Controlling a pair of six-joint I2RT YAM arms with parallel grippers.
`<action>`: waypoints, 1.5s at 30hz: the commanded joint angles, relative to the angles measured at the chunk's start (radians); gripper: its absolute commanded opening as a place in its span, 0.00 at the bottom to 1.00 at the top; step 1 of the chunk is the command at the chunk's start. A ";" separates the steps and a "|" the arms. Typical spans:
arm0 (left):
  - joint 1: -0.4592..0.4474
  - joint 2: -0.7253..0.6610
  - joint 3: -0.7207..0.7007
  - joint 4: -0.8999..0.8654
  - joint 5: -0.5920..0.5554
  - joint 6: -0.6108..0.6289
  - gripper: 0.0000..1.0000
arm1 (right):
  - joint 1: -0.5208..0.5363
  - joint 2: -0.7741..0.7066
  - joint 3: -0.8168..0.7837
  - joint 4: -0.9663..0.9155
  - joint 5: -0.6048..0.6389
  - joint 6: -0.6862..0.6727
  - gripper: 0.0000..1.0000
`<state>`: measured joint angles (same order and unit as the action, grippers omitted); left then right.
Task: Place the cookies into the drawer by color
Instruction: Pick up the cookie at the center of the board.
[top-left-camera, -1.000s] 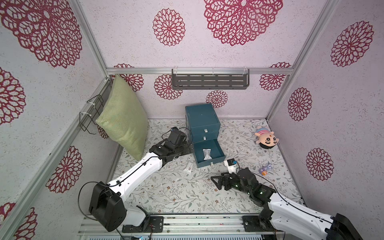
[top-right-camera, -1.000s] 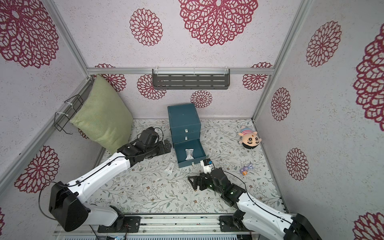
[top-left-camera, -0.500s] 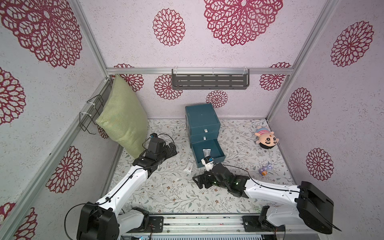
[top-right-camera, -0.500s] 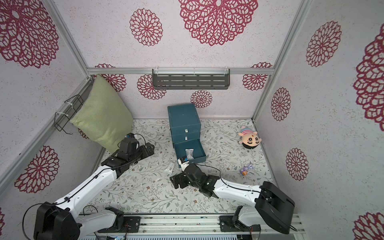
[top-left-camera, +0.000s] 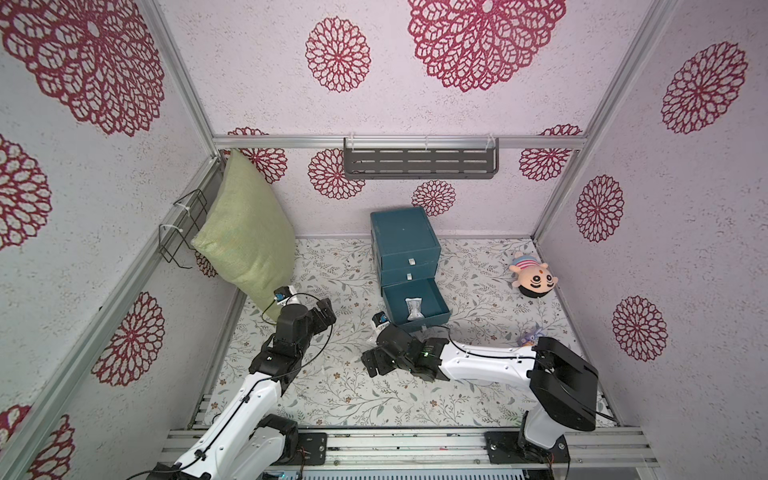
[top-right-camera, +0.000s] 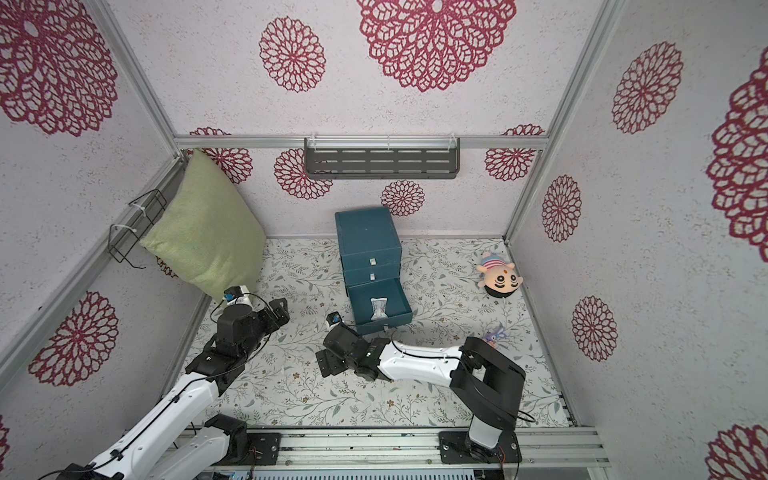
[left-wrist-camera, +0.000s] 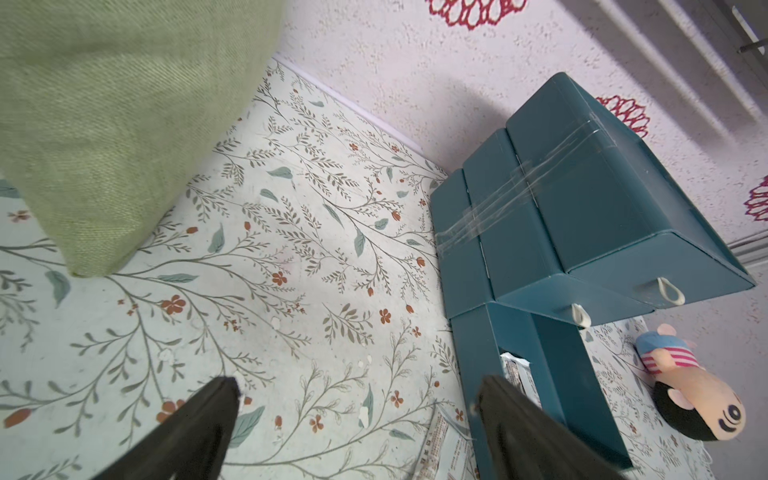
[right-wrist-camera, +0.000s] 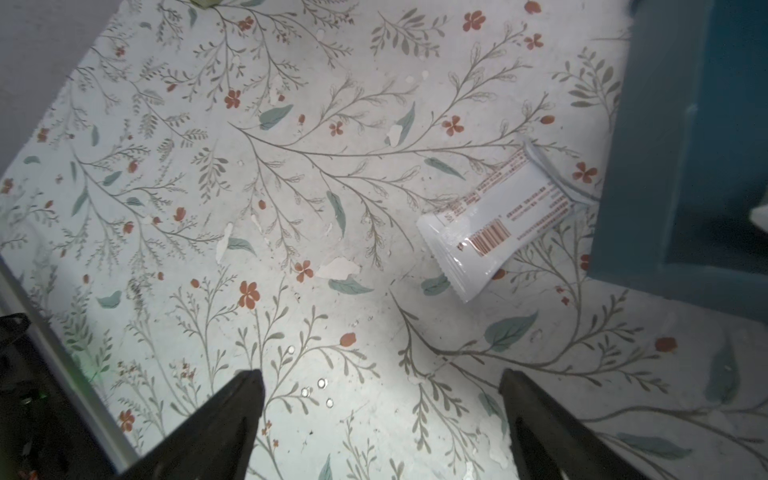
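Found floral-print worktop (right-wrist-camera: 291, 166) chipped in spots, enclosed by rosette-patterned walls (top-left-camera: 415, 104). Found left hand (left-wrist-camera: 357, 386) and right hand (right-wrist-camera: 382, 378) each spread wide apart.

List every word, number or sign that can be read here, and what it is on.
White packet beside the open drawer: orange barcode and lines of small print, too small to read.
Packet inside that drawer: print too blurred to read.
Nothing else bears text.

Drawer (top-left-camera: 405, 237) is dark teal, pillow (top-left-camera: 245, 237) pale green. Table (top-left-camera: 353, 399) has grey-green sprigs with tiny red flowers, and the walls (top-left-camera: 270, 104) have crimson lace flowers. Packet (right-wrist-camera: 498, 224) is white with an orange barcode, my right fingers (right-wrist-camera: 216, 432) black.
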<state>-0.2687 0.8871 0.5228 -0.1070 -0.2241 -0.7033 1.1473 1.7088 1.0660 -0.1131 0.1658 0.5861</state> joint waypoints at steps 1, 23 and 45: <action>0.010 -0.025 0.014 0.027 -0.047 0.047 0.98 | 0.002 0.046 0.074 -0.124 0.056 0.038 0.95; 0.012 -0.072 0.010 0.016 -0.037 0.048 0.97 | -0.100 0.382 0.417 -0.304 0.102 -0.047 0.99; 0.014 -0.057 0.005 0.029 -0.038 0.054 0.97 | -0.073 0.496 0.600 -0.369 0.112 -0.164 0.74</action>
<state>-0.2653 0.8261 0.5255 -0.1013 -0.2573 -0.6617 1.0645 2.2200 1.6752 -0.4522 0.2440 0.4351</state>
